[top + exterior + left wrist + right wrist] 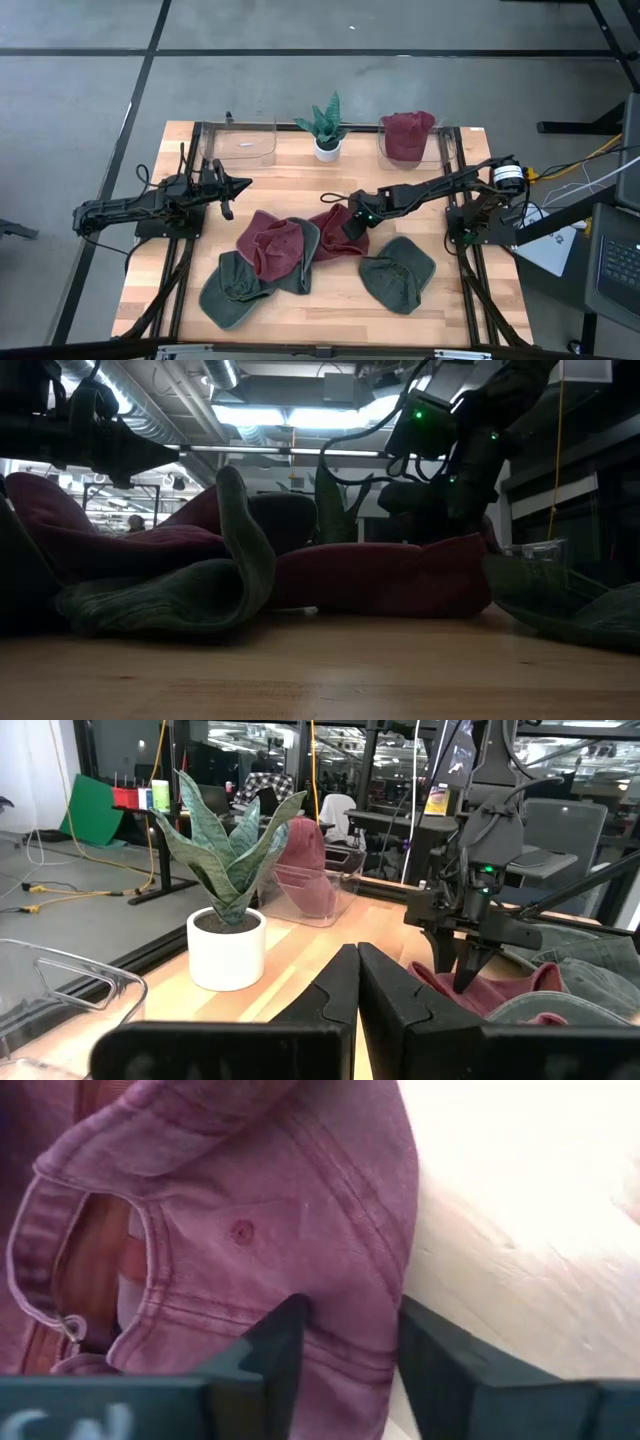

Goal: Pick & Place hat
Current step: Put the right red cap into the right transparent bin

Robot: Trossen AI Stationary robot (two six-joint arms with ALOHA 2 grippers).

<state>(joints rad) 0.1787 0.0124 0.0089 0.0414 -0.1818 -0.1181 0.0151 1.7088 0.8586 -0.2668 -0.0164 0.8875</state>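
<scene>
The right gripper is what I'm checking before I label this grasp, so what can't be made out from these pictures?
- Right gripper, right wrist view: fingers straddle a fold of the maroon hat; whether they pinch it yet is unclear.
- High view: the arm covers that contact.
- Low view: the maroon hat's bulk hides the fingertips.
- Green hats: how many lie in the left pile; overlaps hide it.
- Left gripper: shut, waiting, away from the hats.

- High view: overhead, straight down on the table (pixel 330 170).
- Low view: tabletop height, level.
- Wrist views: forward; right very close on the red hat (pixel 270 1230), shared with overhead.
</scene>
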